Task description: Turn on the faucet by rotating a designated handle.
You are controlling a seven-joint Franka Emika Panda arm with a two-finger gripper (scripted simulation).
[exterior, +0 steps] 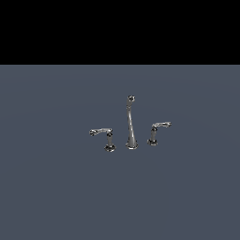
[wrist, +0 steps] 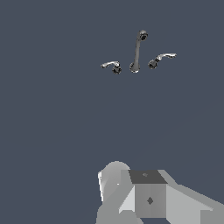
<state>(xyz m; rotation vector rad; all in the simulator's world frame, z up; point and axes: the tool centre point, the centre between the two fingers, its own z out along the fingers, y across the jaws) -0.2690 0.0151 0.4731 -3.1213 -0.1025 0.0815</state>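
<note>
Dark blue-gray floor point(exterior: 56, 187) fills most of what I see, with a black band above it in the exterior view. On that floor stands a small shiny chrome faucet point(exterior: 131, 126) in three pieces, near the middle of the exterior view.

Going from the exterior view's left, I first see the handle point(exterior: 105, 136). It sits on a short round post, and its long lever lies almost flat, pointing to about 9 o'clock with the tip bent down. Next comes the tall thin spout point(exterior: 131, 123), standing upright with a little knob on top. Then, at the exterior view's right, I see the second handle point(exterior: 157, 131), whose shorter lever slants up toward about 2 o'clock. The three pieces stand near each other in a row but do not touch.

From the wrist view, my gripper point(wrist: 148, 197) shows only as gray blocks, well apart from the faucet. I cannot tell if its jaws are spread or pressed together.
</note>
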